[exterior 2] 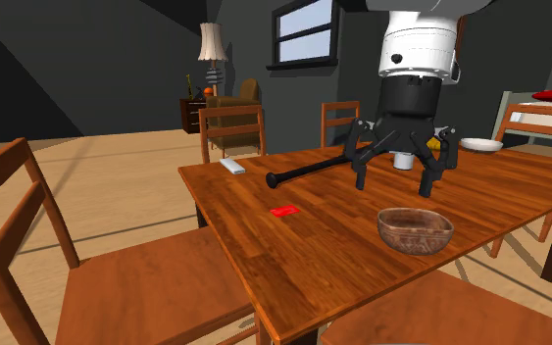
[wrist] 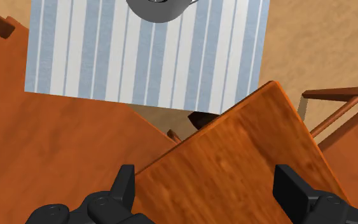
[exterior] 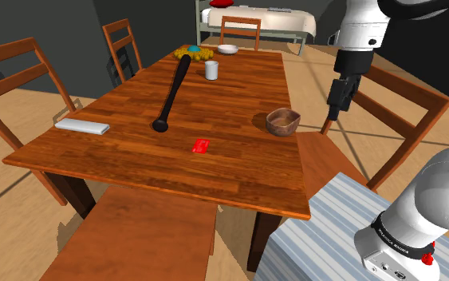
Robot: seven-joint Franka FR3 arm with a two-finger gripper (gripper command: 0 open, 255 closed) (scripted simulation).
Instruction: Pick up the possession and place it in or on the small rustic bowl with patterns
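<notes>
The all-black two-finger gripper (exterior 2: 393, 184) of a white robot arm hangs released above a long reddish-brown wooden dining table (exterior 2: 313, 255). Its fingers (wrist: 123, 184) are spread wide, grasping nothing and touching nothing. From the wrist camera, bare tabletop near a corner lies between them, and the stand's blue-and-white striped cloth (wrist: 145, 51) begins just past that corner.

The small brown bowl with a faintly patterned wall (exterior 2: 415, 228) sits on the table near the gripper, lower than the fingertips and clear of them. The possession, a small flat red card-like item (exterior 2: 284, 210), lies on the tabletop farther from the gripper than the bowl and apart from both.

Farther along the table from the gripper lie a long black baseball bat (exterior: 171, 88) and a flat white rectangular slab (exterior: 82, 126). A plain white cup (exterior: 211, 70) stands upright near the bat's thick end. At the end of the table most distant from the gripper are a shallow white dish (exterior: 227, 49) and a yellow mat carrying a small teal object (exterior: 192, 53).

Slat-backed wooden chairs (exterior: 123, 40) stand around the table on a pale wood floor. Past the far end is a metal-framed bed with a cream cover and a red pillow (exterior: 258, 20). Against dark grey walls stand a table lamp with a pale shade (exterior 2: 211, 44), a brown armchair (exterior 2: 229, 103) and a window (exterior 2: 303, 29).
</notes>
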